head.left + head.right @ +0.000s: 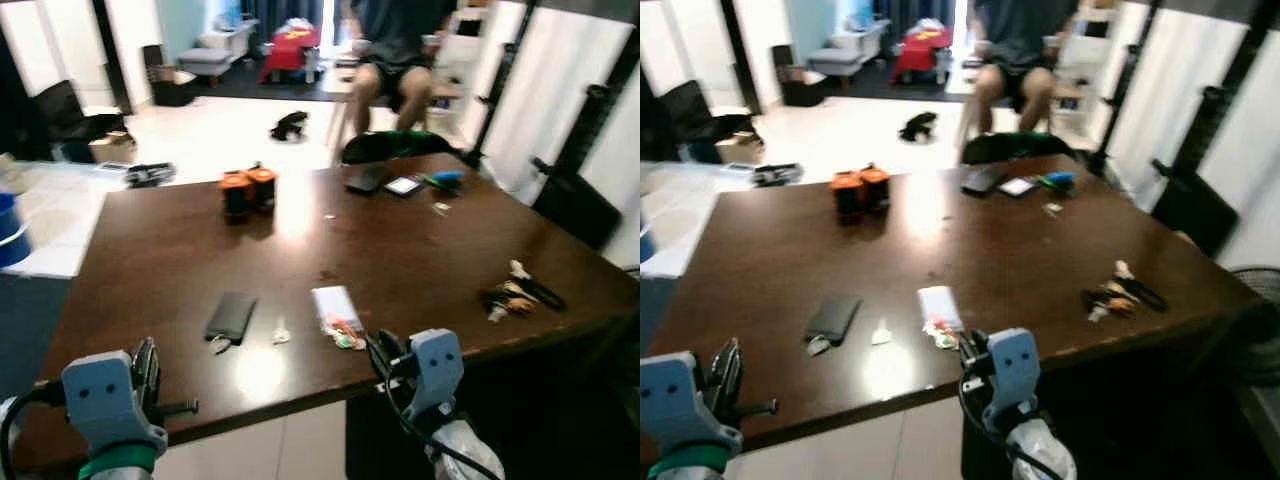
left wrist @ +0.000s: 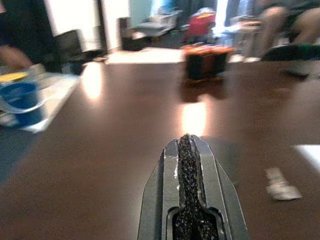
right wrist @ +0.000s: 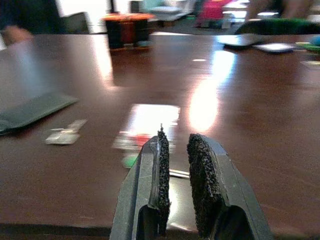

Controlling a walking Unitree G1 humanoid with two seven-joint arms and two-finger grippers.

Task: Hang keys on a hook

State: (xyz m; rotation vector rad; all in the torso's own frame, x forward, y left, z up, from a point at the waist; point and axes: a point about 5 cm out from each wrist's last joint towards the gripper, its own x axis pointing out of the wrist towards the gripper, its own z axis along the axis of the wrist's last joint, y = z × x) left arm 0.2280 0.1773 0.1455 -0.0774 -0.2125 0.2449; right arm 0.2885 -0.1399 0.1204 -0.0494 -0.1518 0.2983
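Left eye view is showing the keys (image 1: 519,296) lying on the brown table (image 1: 180,260) near its right edge, well apart from the right gripper (image 3: 177,165), whose fingers are standing slightly parted over the near edge. They are looking like a dark, tangled bunch with pale tags. The left gripper (image 2: 189,165) is sitting closed

Keys (image 1: 519,297) flat on brown table's (image 1: 150,260) right edge, untouched.
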